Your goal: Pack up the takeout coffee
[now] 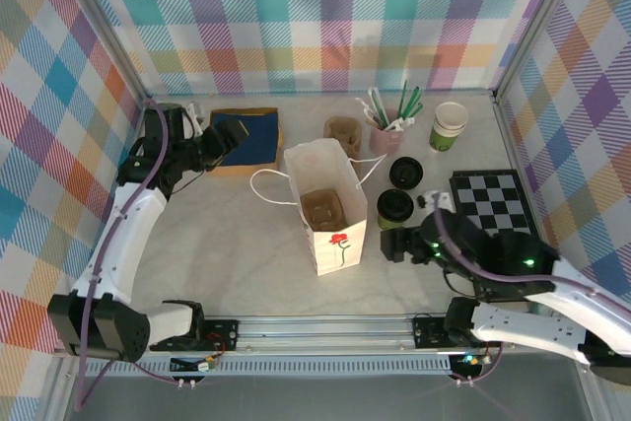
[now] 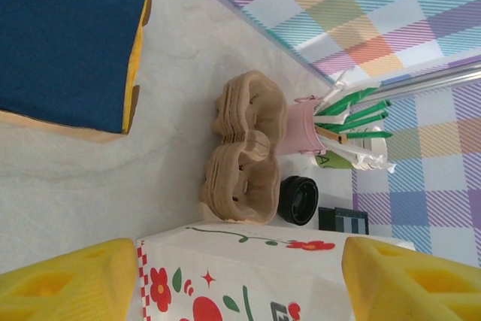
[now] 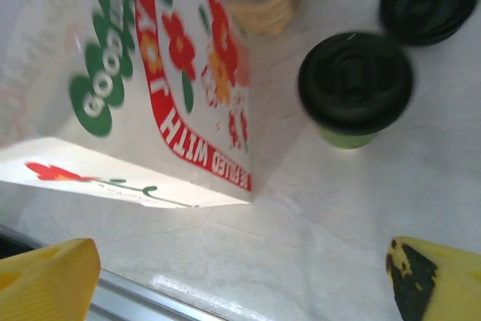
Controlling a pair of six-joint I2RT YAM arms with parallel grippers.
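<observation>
Takeout coffee (image 1: 394, 206) stood centre-right in the frame, beside the paper bag (image 1: 325, 206).
Loose black lid (image 1: 405, 173) lay just above it; left tool (image 2: 240, 283) and right tool (image 3: 240, 280) were spread.

Bare table (image 1: 197, 253) left of paper bag (image 1: 335, 239); takeout coffee (image 1: 394, 207) and loose lid (image 1: 405, 173) crowd bag's right side.
</observation>
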